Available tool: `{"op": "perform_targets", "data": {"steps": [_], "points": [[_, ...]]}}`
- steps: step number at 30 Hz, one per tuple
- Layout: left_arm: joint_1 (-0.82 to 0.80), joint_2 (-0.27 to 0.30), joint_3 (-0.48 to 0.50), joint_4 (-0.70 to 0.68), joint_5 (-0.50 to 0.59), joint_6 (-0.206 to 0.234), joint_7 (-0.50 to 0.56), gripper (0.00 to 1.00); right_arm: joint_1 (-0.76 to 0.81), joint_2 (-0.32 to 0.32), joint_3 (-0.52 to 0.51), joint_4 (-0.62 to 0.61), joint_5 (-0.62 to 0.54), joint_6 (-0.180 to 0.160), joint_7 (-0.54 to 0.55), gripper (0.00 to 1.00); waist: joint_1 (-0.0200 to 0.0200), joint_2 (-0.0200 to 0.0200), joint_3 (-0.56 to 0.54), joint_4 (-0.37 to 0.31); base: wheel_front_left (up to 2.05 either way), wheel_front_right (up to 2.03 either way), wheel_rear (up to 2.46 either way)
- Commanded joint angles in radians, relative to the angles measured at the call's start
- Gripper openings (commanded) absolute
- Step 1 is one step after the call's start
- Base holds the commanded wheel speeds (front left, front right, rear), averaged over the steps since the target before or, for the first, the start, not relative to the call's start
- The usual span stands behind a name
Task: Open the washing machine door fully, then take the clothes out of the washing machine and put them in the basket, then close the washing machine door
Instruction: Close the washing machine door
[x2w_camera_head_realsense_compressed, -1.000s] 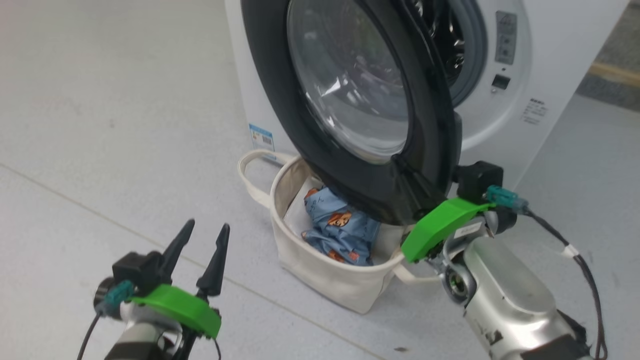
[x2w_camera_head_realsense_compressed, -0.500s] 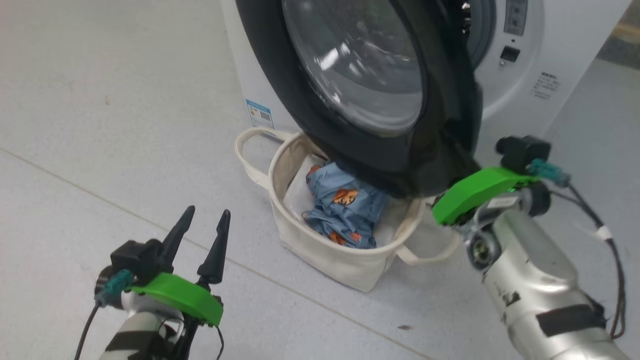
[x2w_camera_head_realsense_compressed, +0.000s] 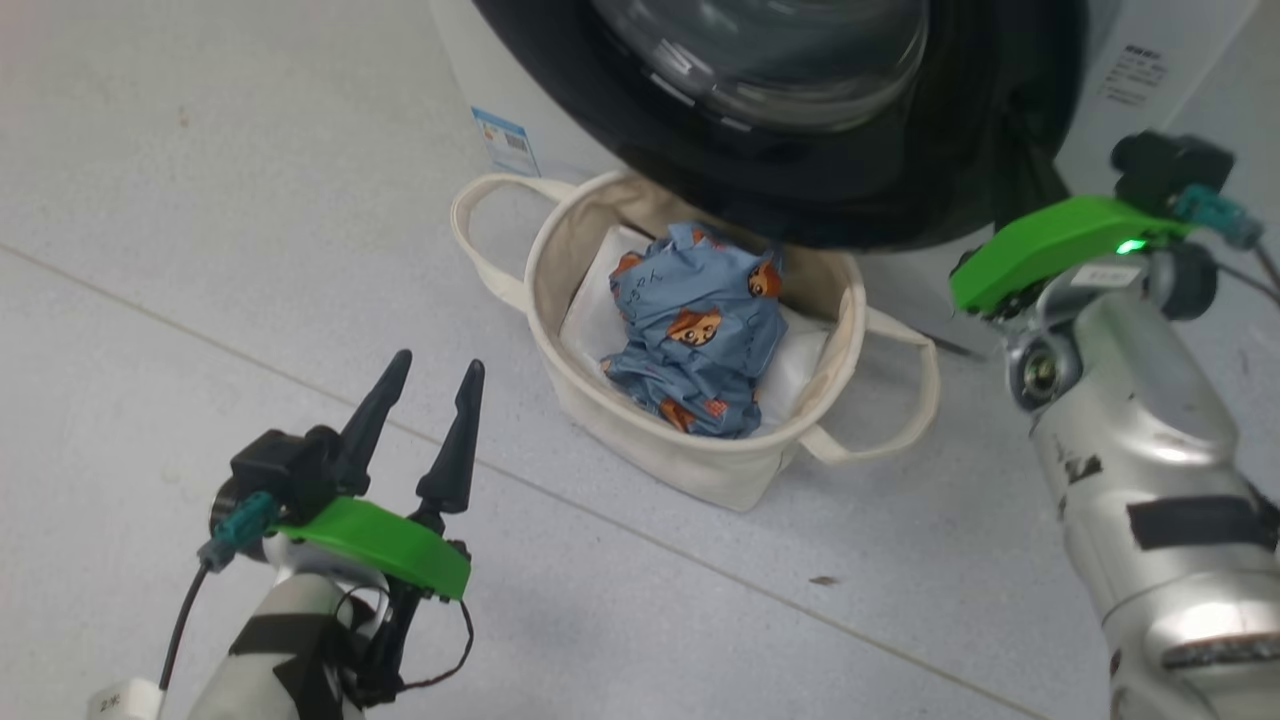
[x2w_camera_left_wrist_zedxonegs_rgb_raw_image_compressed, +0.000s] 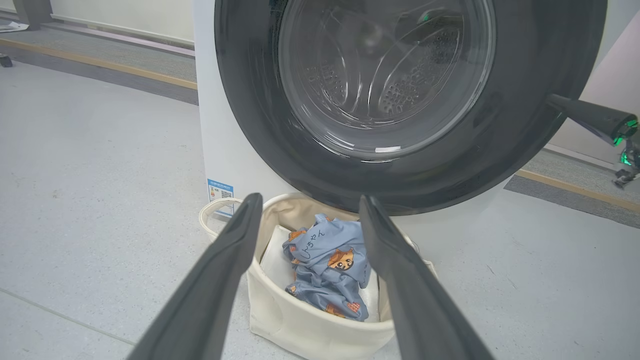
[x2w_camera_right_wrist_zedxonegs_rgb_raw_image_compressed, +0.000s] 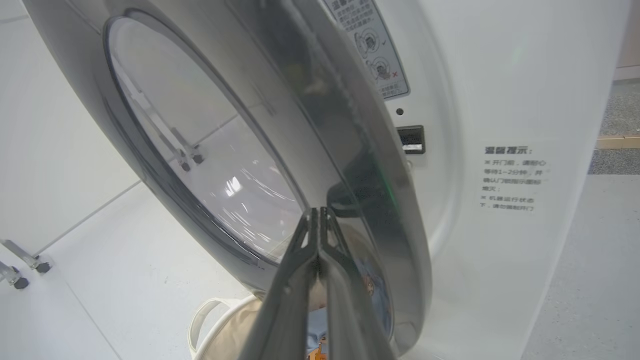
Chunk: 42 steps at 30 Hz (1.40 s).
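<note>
Head view: washing machine door (x2w_camera_head_realsense_compressed: 800, 190) now nearer shut; right hand (x2w_camera_right_wrist_zedxonegs_rgb_raw_image_compressed: 318, 212) closed, left hand (x2w_camera_head_realsense_compressed: 437, 362) wide, both empty.

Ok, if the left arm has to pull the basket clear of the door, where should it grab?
The loop handle on the left side of the basket. It stands free of the wall, nearest the left gripper, whose fingers are open, while the washing machine door overhangs the far rim. Probably come in low from the left front and slip one finger through the loop.
</note>
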Motion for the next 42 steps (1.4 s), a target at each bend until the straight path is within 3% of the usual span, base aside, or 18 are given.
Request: {"op": "perform_targets", "data": {"steps": [1, 13, 22, 23, 24, 34, 42], "points": [[-0.035, 0.020, 0.039, -0.036, 0.000, -0.005, -0.012, 1.00, -0.057, 0.008, -0.007, -0.012, -0.018, 0.005, -0.012, 0.00, -0.0001, 0.0000, 0.022, 0.004, 0.00, 0.00, 0.00], [-0.048, 0.006, 0.078, -0.020, 0.025, -0.006, -0.012, 1.00, -0.193, -0.026, -0.163, 0.065, -0.109, 0.005, -0.012, 0.00, -0.0001, 0.0000, 0.062, 0.013, 0.00, 0.00, 0.00], [-0.048, 0.014, 0.093, -0.022, 0.024, -0.006, -0.012, 1.00, -0.203, -0.021, -0.204, 0.063, -0.152, 0.005, -0.012, 0.00, -0.0001, 0.0000, 0.065, 0.007, 0.00, 0.00, 0.00], [-0.047, 0.015, 0.096, -0.022, 0.023, -0.006, -0.012, 1.00, -0.200, -0.020, -0.206, 0.066, -0.155, 0.005, -0.012, 0.67, -0.0001, 0.0000, 0.062, 0.006, 0.00, 0.00, 0.00], [-0.045, 0.016, 0.099, -0.022, 0.022, -0.006, -0.012, 1.00, -0.197, -0.019, -0.207, 0.068, -0.158, 0.005, -0.012, 0.99, -0.0001, 0.0000, 0.059, 0.004, 0.00, 0.00, 0.00], [-0.031, 0.033, 0.152, -0.004, -0.007, -0.006, -0.012, 1.00, -0.120, 0.003, -0.171, 0.017, -0.139, 0.005, -0.012, 1.00, -0.0001, 0.0000, 0.001, -0.027, 0.00, 0.00, 0.00], [-0.010, 0.105, 0.214, -0.015, 0.014, -0.006, -0.012, 1.00, 0.056, 0.017, -0.077, -0.114, -0.086, 0.005, -0.012, 1.00, -0.0001, 0.0000, -0.085, -0.121, 0.00, 0.00, 0.00]]}}
